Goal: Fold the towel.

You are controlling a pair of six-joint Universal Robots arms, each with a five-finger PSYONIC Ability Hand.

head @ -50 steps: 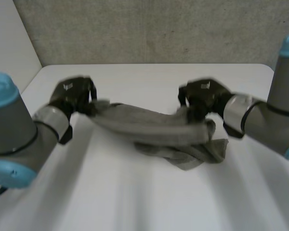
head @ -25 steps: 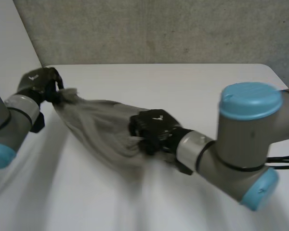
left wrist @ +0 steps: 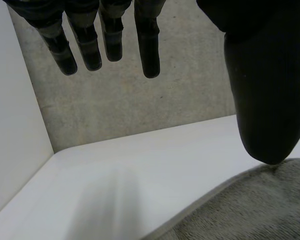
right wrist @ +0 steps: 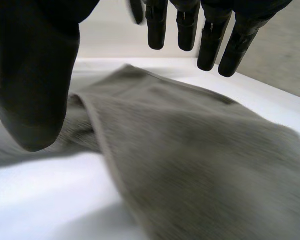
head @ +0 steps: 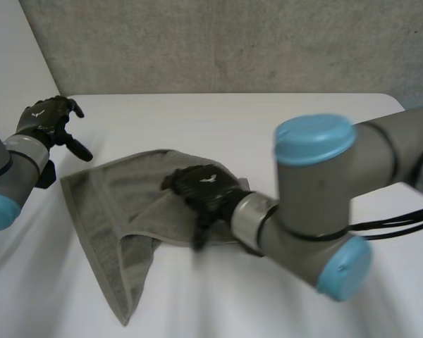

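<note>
On the white table (head: 218,120), the rumpled grey towel (head: 113,204) lies dropped; left hand (head: 48,118) and right hand (head: 201,189) have opened, fold incomplete.

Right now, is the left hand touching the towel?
Apart. In the head view the left hand hangs open past the towel corner, with bare table between them.

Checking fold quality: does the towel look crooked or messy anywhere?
Yes. The towel lies askew on the table: the flap by the right hand is folded over unevenly, and a narrow tail trails off.
</note>
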